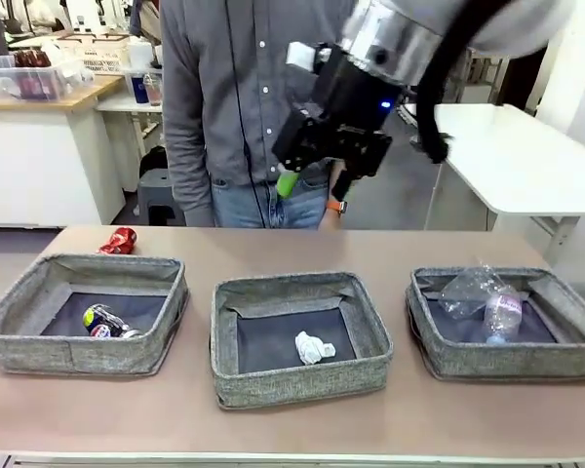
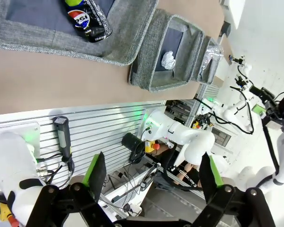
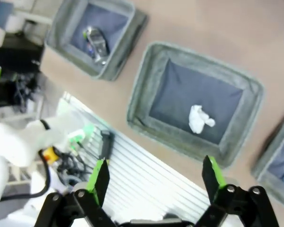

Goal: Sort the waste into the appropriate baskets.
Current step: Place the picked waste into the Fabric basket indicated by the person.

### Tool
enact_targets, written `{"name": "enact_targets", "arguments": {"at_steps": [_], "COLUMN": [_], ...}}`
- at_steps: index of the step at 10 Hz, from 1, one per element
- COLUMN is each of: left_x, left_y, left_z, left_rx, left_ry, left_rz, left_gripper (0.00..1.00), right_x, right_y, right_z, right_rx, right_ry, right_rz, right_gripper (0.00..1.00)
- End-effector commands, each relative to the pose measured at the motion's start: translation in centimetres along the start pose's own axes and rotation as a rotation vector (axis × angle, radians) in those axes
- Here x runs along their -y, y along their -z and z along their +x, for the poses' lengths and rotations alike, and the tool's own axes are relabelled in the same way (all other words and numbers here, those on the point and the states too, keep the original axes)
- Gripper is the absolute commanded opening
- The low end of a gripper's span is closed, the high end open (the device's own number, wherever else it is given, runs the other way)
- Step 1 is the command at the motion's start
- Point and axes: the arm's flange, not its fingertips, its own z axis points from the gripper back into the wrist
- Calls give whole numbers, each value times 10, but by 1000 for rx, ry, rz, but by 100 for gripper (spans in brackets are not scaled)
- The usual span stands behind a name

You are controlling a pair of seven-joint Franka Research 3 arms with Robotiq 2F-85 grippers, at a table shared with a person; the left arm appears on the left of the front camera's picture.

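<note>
Across the brown table a person in a grey shirt stood at the far side, and I had three grey baskets in a row along the near half. At the far left, outside any basket, the crushed red can lay on the bare tabletop, just beyond the left basket. Inside that basket the crushed dark-silver can rested on the dark bottom. My left gripper hung off the near edge of the table with its jaws wide and nothing between them. In the middle basket the crumpled white tissue sat near the front wall. My right gripper hovered high above the table, over the middle, jaws spread wide and empty. In the right basket I saw the clear plastic bag lying beside the clear plastic bottle, the two touching.
</note>
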Motion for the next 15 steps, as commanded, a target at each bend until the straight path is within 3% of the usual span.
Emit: {"name": "enact_targets", "arguments": {"at_steps": [1, 3, 7, 8, 10, 11, 12, 15], "left_x": [-1, -1, -1, -1, -1, -1, -1, -1], "left_y": [-1, -1, -1, -1, -1, -1, -1, -1], "left_z": [-2, -2, -2, -2, -2, -2, -2, -2], "left_rx": [-2, -2, -2, -2, -2, -2, -2, -2], "left_ry": [10, 10, 10, 10, 10, 10, 10, 10], "left_rz": [-9, -9, -9, -9, -9, -9, -9, -9], "left_gripper": [100, 100, 100, 100, 100, 100, 100, 100], "right_x": [30, 65, 152, 163, 175, 177, 189, 189], "right_y": [9, 3, 18, 21, 35, 38, -15, -15], "right_z": [-32, -74, -163, -174, -167, -147, -112, -112], "right_rx": [86, 177, 420, 489, 436, 370, 449, 449], "right_ry": [9, -17, 224, 352, 587, 653, 487, 487], "right_rz": [90, 232, 651, 764, 730, 651, 742, 742], "right_gripper": [100, 100, 100, 100, 100, 100, 100, 100]}}
